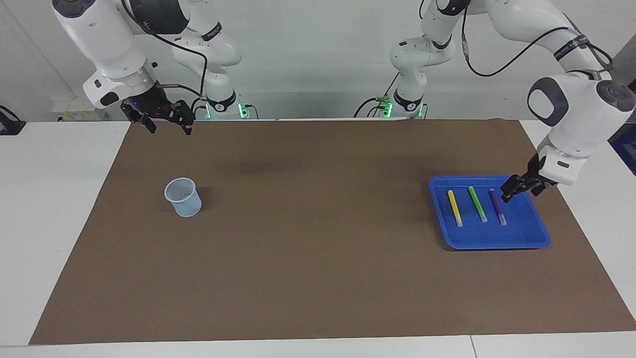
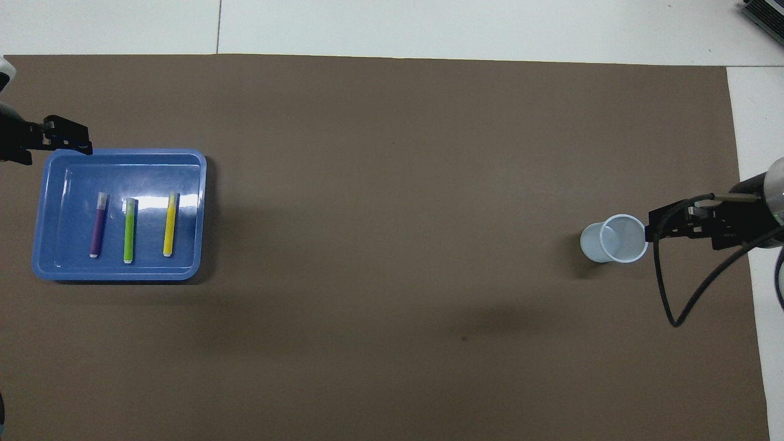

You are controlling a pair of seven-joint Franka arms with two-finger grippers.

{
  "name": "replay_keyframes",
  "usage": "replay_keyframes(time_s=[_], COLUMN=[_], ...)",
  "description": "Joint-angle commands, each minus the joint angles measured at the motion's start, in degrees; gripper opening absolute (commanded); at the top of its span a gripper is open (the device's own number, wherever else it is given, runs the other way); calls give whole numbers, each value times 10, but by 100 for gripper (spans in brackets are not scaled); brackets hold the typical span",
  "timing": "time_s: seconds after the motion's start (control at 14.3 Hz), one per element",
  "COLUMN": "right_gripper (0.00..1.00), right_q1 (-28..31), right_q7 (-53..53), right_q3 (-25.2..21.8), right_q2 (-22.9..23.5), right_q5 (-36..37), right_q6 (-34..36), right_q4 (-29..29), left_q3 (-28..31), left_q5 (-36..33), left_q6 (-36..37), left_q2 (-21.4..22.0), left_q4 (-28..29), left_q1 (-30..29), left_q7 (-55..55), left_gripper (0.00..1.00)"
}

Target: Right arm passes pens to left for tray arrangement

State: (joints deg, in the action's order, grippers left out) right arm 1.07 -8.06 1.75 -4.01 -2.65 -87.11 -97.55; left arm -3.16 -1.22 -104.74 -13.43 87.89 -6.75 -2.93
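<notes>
Blue plastic is where I look first: the tray [image 1: 526,237] sits on the brown mat [image 1: 318,258] toward the left arm's end of the desk [image 1: 49,199], and all three pens lie in it side by side, apart from one another. From my seat I read them as the yellow pen [image 1: 455,208] nearest the middle of the desk, the green pen [image 1: 477,204] between, and the purple pen [image 1: 497,206] on the outer side. My left hand [image 1: 512,190] hangs raised over the tray's corner farthest from the robots, beside the purple pen but clear of it, jaws spread and holding nothing. My right hand [image 1: 166,121] waits up in the air over the mat's edge at the right arm's end, fingers apart and empty. A pale translucent cup [image 1: 183,197] stands upright on the mat at that end. Dark bands on both arms carry lettering I cannot read.
</notes>
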Motion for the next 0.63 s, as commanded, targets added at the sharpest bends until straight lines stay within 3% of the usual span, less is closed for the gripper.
replay_keyframes(time_s=[0.0,0.28,0.56], right_gripper=[100,100,100], right_q1=[3,3,3], right_q7=[-6,-6,-6], right_q3=[1,1,1], right_q2=[-3,-3,-3], right_q5=[-10,-10,-10], right_q6=[3,3,3], right_q4=[2,1,1], left_q3=[7,5,-8], left_q5=[-5,2,2], left_q6=[38,108,150], left_q2=[3,5,44], left_q4=[-17,-60,-59], left_q1=[19,42,51], left_q7=[-8,-7,-7], left_gripper=[100,100,100])
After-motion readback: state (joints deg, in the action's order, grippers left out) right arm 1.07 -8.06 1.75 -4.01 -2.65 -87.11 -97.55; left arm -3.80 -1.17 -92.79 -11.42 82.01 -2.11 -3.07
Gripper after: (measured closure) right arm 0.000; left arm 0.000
